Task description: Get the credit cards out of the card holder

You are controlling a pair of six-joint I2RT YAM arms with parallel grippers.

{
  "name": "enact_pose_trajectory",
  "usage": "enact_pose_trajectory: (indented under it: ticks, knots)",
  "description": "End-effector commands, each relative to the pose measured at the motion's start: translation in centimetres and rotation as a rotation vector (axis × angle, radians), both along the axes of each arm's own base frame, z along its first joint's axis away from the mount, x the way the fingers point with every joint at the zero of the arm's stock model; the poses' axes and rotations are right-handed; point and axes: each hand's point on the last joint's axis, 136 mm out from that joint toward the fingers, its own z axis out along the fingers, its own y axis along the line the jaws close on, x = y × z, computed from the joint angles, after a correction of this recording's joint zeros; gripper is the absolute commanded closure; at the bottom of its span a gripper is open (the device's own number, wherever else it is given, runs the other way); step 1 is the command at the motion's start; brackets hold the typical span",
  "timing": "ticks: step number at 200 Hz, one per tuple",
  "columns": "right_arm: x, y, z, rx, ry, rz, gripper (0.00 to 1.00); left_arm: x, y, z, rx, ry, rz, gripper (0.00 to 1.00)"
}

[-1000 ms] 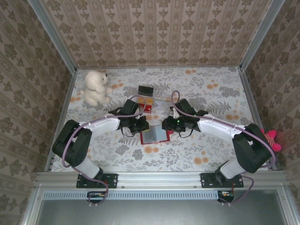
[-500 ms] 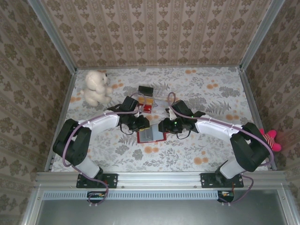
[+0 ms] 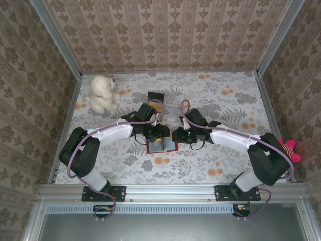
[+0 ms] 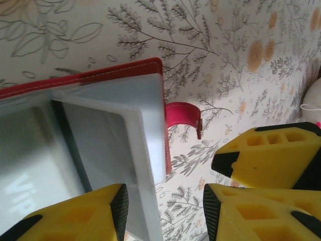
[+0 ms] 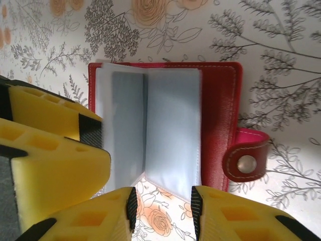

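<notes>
The red card holder (image 3: 161, 146) lies open on the flowered table between both grippers. Its greyish clear sleeves (image 5: 150, 125) fan up from the red cover (image 5: 220, 115), and the snap tab (image 5: 246, 163) sticks out at the side. A dark card edge (image 4: 70, 145) shows inside one sleeve. My left gripper (image 4: 165, 211) is open, one finger over the sleeves and the sleeve's free edge between its jaws. My right gripper (image 5: 160, 211) is open around the sleeves' lower edge. The two grippers (image 3: 159, 133) (image 3: 176, 135) stand almost touching over the holder.
A clear tray (image 3: 168, 108) with red-and-yellow packets sits just behind the holder, with a black block (image 3: 156, 96) beyond it. A white teddy bear (image 3: 103, 94) stands at the back left. A pink toy (image 3: 291, 149) lies at the right edge.
My left gripper has moved right, onto the holder's sleeves. The right gripper edged slightly left, and the holder shifted a little to the left.
</notes>
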Motion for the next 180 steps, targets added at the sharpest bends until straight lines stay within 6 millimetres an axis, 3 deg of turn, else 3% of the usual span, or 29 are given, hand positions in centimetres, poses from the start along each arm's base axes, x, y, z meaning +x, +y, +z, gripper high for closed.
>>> enact_pose_trajectory:
  ticks: [1, 36, 87, 125, 180]
  knots:
    - [0.5, -1.5, 1.1, -0.028, -0.057, -0.053, 0.63, 0.5, -0.7, 0.3, -0.009, 0.018, 0.042, 0.50]
    - [0.6, -1.7, 2.1, -0.052, -0.100, -0.018, 0.60, 2.2, 0.9, 1.6, -0.005, -0.019, 0.143, 0.42]
    - [0.3, 0.7, 1.8, -0.079, -0.072, 0.062, 0.64, 2.1, 4.0, -0.5, 0.000, 0.029, 0.265, 0.44]
    - [0.4, 2.5, 0.1, -0.101, -0.017, 0.069, 0.73, 1.7, 4.3, -1.0, 0.005, 0.036, 0.269, 0.59]
    - [1.0, 2.4, -2.7, -0.162, 0.073, 0.018, 0.83, 1.6, 3.0, -1.4, 0.007, 0.041, 0.217, 0.62]
